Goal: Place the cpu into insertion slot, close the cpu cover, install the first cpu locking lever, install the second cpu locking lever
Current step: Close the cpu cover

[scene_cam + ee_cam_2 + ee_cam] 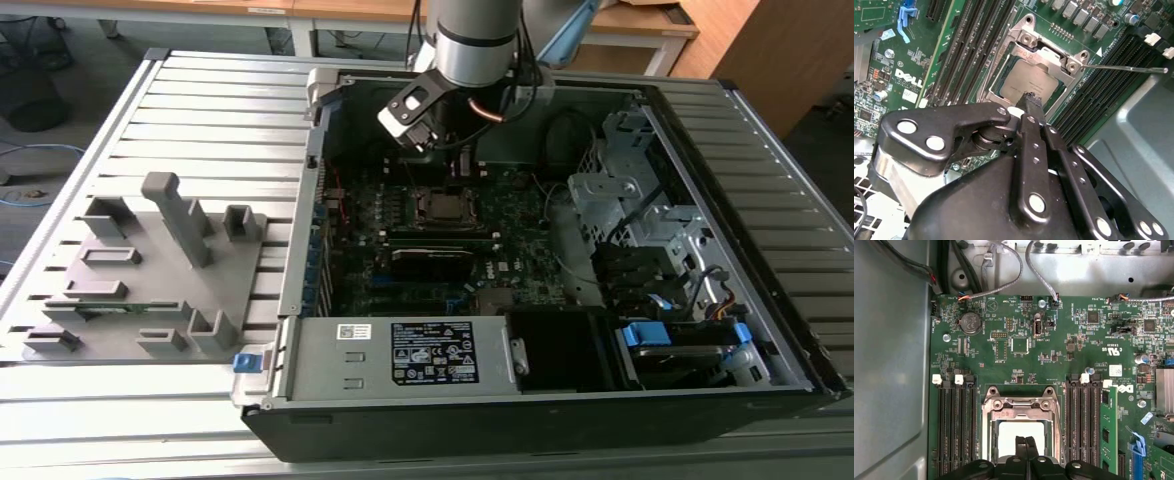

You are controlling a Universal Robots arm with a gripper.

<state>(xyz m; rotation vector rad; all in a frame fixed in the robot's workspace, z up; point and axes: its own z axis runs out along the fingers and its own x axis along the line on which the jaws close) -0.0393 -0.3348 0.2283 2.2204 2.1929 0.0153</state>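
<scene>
An open computer case (pixel 300 230) is seen lying on a slatted metal table (pixel 200 110) in the exterior view, and the arm (pixel 474 40) is extended down into it. In both wrist views the gripper (pixel 1030 96) (pixel 1025 441) is held just above the socket (pixel 987 432), which is set in the green motherboard (pixel 1019 365). Its two fingers are pressed flat together, with nothing caught between them. The cpu (pixel 1024 80) is seated in the socket. Its dull metal top is seen through the square window of the cover (pixel 1049 56), which is laid flat over it. The fingertips (pixel 1032 103) are placed over one edge of the cpu; whether it is touched cannot be told. One thin locking lever (pixel 1124 67) is seen sticking out sideways from a corner of the socket, across the black memory slots (pixel 1094 100) beside it. More such slots are lined up on the socket's other side. On the exterior view's left, a grey fixture plate (pixel 134 290) is set on the table, close beside the case.
</scene>
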